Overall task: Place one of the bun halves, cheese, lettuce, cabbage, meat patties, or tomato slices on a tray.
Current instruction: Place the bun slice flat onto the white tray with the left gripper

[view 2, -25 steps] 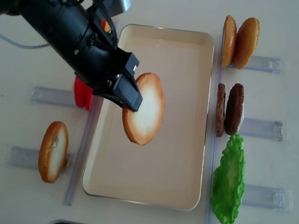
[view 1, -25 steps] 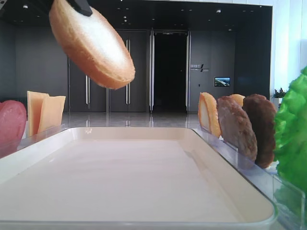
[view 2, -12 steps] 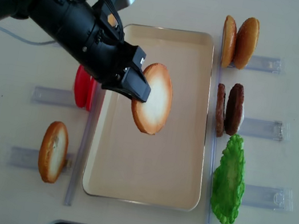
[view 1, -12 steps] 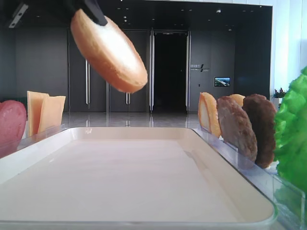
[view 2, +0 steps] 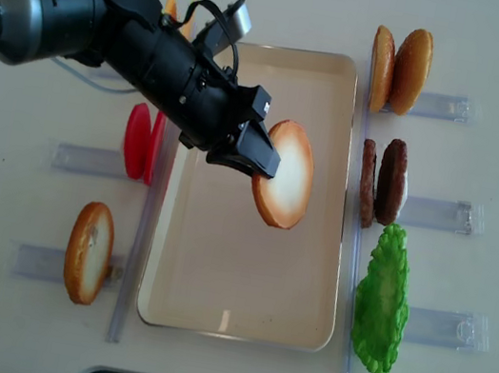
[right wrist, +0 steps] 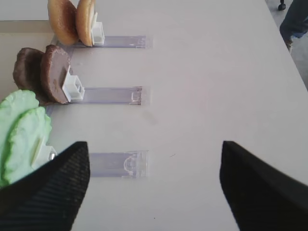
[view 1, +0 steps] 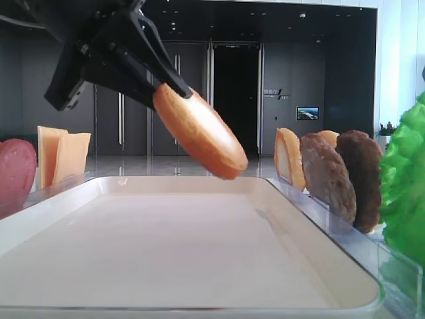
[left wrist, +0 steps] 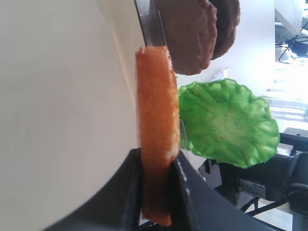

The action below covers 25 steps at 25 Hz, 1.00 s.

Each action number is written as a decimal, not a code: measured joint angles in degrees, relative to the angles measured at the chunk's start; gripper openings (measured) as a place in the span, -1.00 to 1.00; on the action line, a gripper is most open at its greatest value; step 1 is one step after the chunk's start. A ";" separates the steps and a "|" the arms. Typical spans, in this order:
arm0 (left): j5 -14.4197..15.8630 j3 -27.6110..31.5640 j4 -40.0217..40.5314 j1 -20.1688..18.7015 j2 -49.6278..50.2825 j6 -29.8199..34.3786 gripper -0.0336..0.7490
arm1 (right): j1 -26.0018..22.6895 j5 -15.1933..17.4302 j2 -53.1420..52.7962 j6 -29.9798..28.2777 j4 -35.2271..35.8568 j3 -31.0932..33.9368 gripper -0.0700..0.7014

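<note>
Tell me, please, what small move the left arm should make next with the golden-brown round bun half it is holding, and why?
Probably lower it. The left gripper is shut on the golden-brown round bun half, which hangs tilted in the air above the cream-white rectangular tray; the low front view shows a clear gap beneath it. Descending, while levelling the bun, should bring it close enough to release without dropping it.

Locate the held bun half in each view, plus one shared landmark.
Low exterior high: bun half upper centre, tilted, above the tray.
Overhead realsense: centre, over the tray, in the left claw.
Left wrist: centre, edge-on.
Right wrist: not in it.
Shared landmark: lettuce, in all four.
</note>
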 joint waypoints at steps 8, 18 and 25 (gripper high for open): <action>-2.10 0.00 -0.03 -2.68 2.77 1.05 -0.62 | 0.00 0.00 0.00 0.00 0.00 0.00 0.56; -0.18 0.00 2.77 -3.05 2.98 -1.25 -0.62 | 0.00 0.00 0.00 0.00 0.00 0.00 0.56; 1.56 0.00 9.08 -3.10 2.98 -5.72 -0.62 | 0.00 0.00 0.00 0.00 0.00 0.00 0.56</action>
